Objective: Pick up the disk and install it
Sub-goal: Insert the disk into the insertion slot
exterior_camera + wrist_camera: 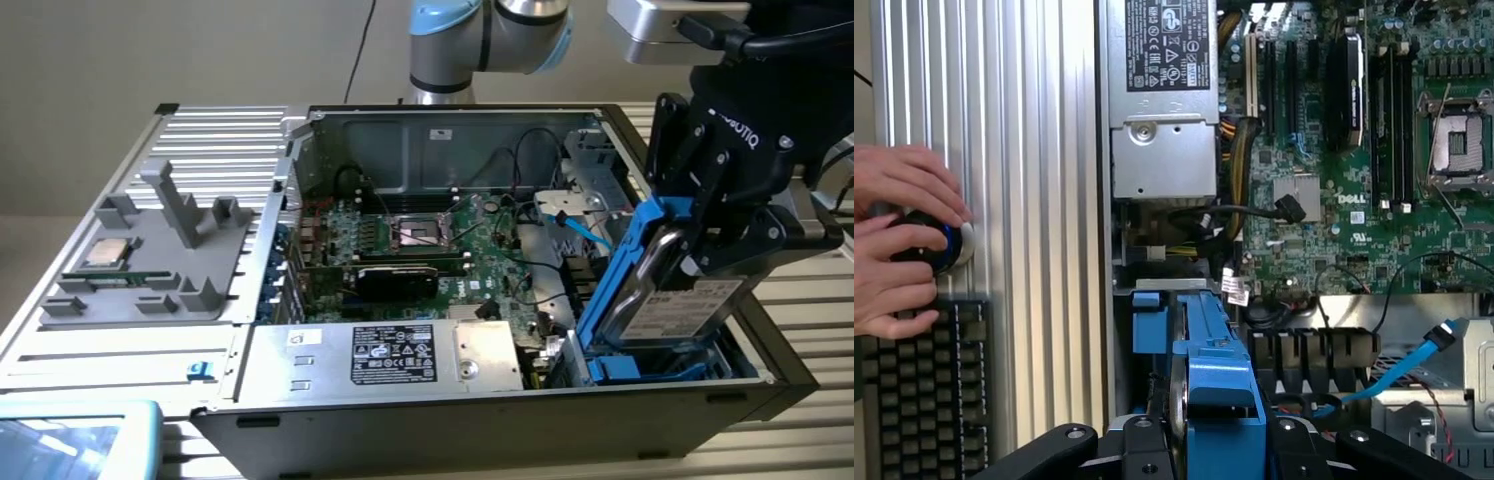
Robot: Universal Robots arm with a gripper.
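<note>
Disk point(697, 305) is showing only in part: the gripper point(701, 250) is covering its upper end in the exterior view, the case wall is hiding its lower end, and the wrist view is catching it edge-on, with its blue carrier point(1209, 380) cut off at the frame edge. Label print is too small to read. Gripper fingers are clamping the disk on its two flat sides near the top. Disk is standing on end, long axis steep, top leaning toward the exterior view's right, label face turned toward the exterior camera. Its lower end is sitting inside the drive bay point(627, 368) at the corner of the computer case point(467, 422) on the exterior view's right; whether it is seated is unclear. The open case is also holding a motherboard point(427, 240), a power supply point(400, 355) and a blue cable point(587, 230). Outside the case, at the exterior view's left, a grey tray point(147, 290) is carrying a square chip point(107, 252). In the wrist view, a person's hands point(899, 235) are resting on a round knob point(949, 243) beside a keyboard point(924, 390).
</note>
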